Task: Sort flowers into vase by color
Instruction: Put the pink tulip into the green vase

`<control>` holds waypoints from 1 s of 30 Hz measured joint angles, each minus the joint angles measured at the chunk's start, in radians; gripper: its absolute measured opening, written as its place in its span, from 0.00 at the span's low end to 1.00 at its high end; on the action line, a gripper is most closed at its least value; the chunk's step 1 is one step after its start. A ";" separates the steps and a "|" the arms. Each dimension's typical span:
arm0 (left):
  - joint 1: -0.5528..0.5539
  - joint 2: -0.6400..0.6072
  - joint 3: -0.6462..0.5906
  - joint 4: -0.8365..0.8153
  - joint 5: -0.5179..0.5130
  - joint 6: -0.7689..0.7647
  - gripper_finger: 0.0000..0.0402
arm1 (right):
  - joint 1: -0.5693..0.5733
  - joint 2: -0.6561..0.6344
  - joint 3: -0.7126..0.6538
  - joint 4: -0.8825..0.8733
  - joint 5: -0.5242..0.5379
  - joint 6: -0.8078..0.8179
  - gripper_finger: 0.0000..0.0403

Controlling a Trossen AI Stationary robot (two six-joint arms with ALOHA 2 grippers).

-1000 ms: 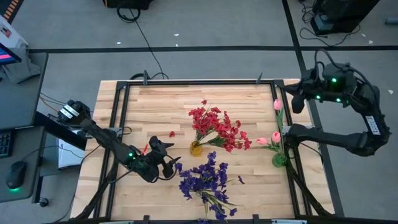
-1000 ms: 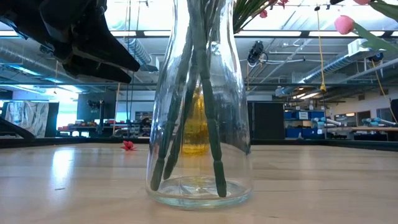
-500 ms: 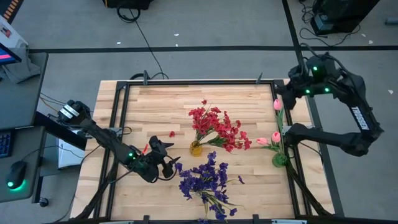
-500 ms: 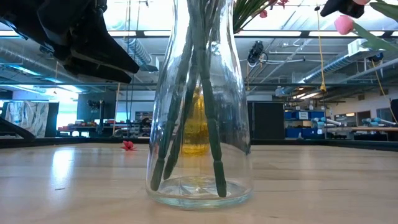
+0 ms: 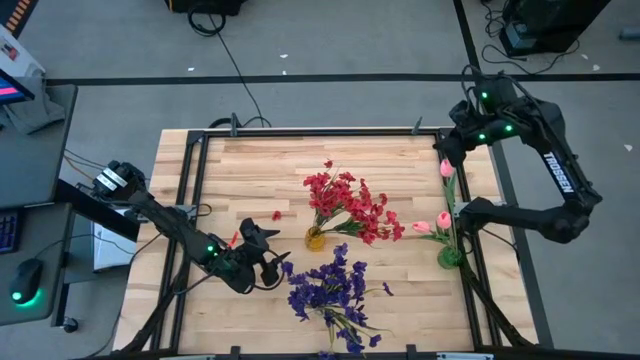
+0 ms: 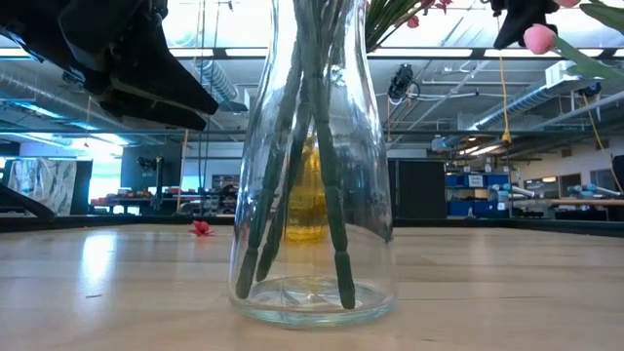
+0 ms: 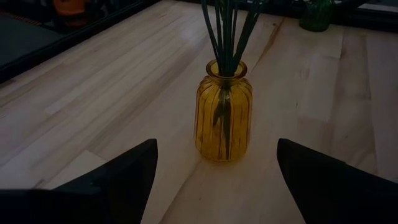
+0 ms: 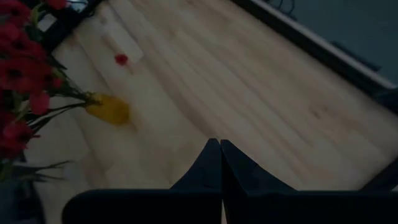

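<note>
The left end effector [image 5: 268,262], spread wide, faces the yellow vase [image 7: 224,112] of red flowers [image 5: 348,203] mid-worktop. The right end effector [image 5: 447,150], pressed together, hangs above pink buds [image 5: 445,168] at the right edge. Only the high view shows purple flowers [image 5: 327,284].

Around my light wooden butcher-block table [image 5: 240,180] lies grey carpet [image 5: 330,40] crossed by dark tape lines [image 5: 300,77] and a black cable [image 5: 232,60]. Beyond, I see a workshop hall with bright ceiling strip lights [image 6: 458,53], exposed ducts and blue shelving [image 6: 478,182].
</note>
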 joint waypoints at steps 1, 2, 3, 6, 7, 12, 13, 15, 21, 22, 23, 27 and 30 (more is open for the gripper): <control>0.000 0.000 0.000 0.000 0.000 0.000 0.83 | -0.005 0.005 0.000 -0.008 -0.012 -0.001 0.00; 0.000 0.000 0.000 0.000 0.000 0.001 0.83 | -0.010 0.010 0.000 -0.021 -0.019 -0.005 0.00; 0.000 0.000 0.000 0.000 0.000 0.007 0.83 | -0.013 0.016 0.000 -0.036 -0.024 -0.007 0.00; 0.000 0.000 0.000 0.000 0.000 0.049 0.83 | -0.017 0.034 0.000 -0.060 -0.032 -0.015 0.00; 0.000 0.000 0.000 0.000 0.000 0.052 0.83 | -0.017 0.036 0.000 -0.060 -0.033 -0.016 0.00; 0.000 0.000 0.000 0.000 0.000 0.053 0.83 | -0.017 0.040 0.000 -0.074 -0.036 -0.017 0.00; 0.000 0.000 0.000 0.000 0.000 0.053 0.83 | -0.017 0.043 0.000 -0.082 -0.035 -0.018 0.00; 0.000 0.000 0.000 0.000 0.000 0.069 0.83 | -0.017 0.047 0.000 -0.100 -0.035 -0.020 0.00; 0.000 0.000 0.000 0.000 0.000 0.105 0.83 | -0.017 0.049 0.000 -0.124 -0.036 -0.019 0.00; 0.000 0.000 0.000 -0.001 0.000 0.105 0.83 | -0.017 0.049 0.000 -0.131 -0.036 -0.019 0.00; 0.000 0.000 0.000 -0.003 0.000 0.105 0.83 | -0.017 0.049 0.000 -0.138 -0.036 -0.019 0.00; 0.000 0.000 0.000 -0.012 0.000 0.105 0.83 | -0.017 0.048 0.000 -0.153 -0.039 -0.025 0.00; 0.000 0.000 0.000 -0.017 0.000 0.105 0.83 | -0.017 0.044 0.000 -0.154 -0.085 -0.019 0.00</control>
